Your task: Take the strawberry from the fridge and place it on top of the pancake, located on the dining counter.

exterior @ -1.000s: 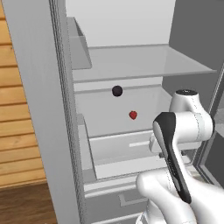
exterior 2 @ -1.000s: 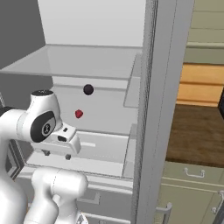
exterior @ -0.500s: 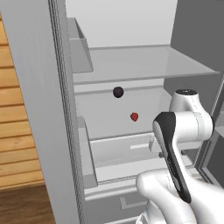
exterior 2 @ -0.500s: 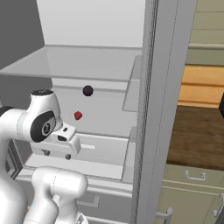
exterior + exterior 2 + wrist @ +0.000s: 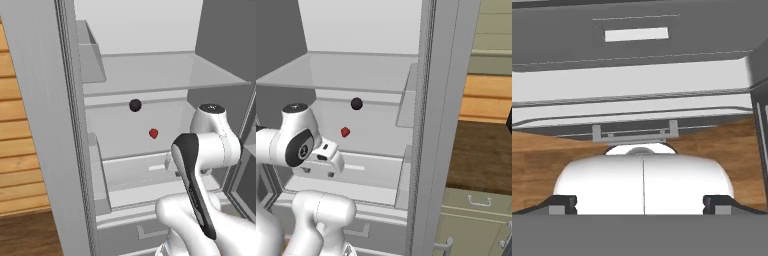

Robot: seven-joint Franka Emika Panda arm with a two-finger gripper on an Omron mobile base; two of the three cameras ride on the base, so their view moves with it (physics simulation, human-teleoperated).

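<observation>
The strawberry [image 5: 153, 133] lies on a shelf in the open fridge [image 5: 150, 75], near a dark fruit [image 5: 135, 105]. The claw [image 5: 640, 202] is spread wide, holding nothing.

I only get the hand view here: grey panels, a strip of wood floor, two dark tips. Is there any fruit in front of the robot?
Observer: Yes. A strawberry lies on a pale shelf inside the open fridge.
Operator: Is it alone there?
Observer: No. A dark round fruit sits on the same shelf, farther back and apart from it.
Operator: Has the robot grabbed anything?
Observer: No. The gripper is open and empty; the base views show the hand in front of the fridge, lower than the berry.
</observation>
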